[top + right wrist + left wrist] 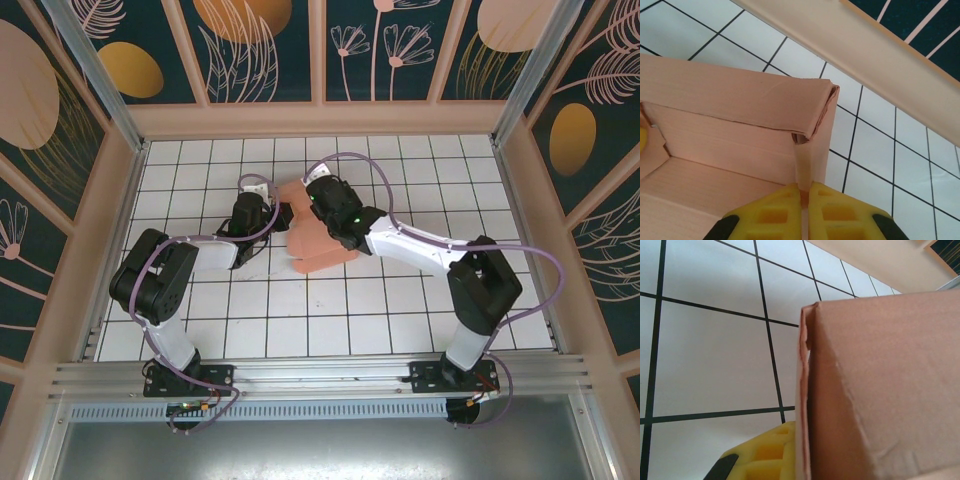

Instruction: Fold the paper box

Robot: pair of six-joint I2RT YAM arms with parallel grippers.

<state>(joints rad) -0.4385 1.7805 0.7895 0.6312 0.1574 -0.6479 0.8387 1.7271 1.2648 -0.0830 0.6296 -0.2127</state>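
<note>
The right fingers [792, 202], yellow and ribbed, are pinching a thin upright wall of the paper box [735, 107] right at one of its corners, with the cardboard edge caught in the narrow slit between them. From that wrist you look into the salmon-pink box: a folded-over wall runs across the top, its corner creased and a bit crumpled, and the floor panel slopes away below. Of the left fingers [765, 455] I can see one yellow pad, lying just beside the edge of another wall that rises close in front of that camera. The other pad is behind the cardboard, and the two grip it between them. From above, the box [322, 245] sits half-formed on the white gridded desk [400, 310], a little behind the middle. The left arm [160, 280] reaches it from the left side, and the right arm [430, 250] stretches across from the right, its wrist over the box's far part. A beige rim [865, 55] borders the desk at the back.
</note>
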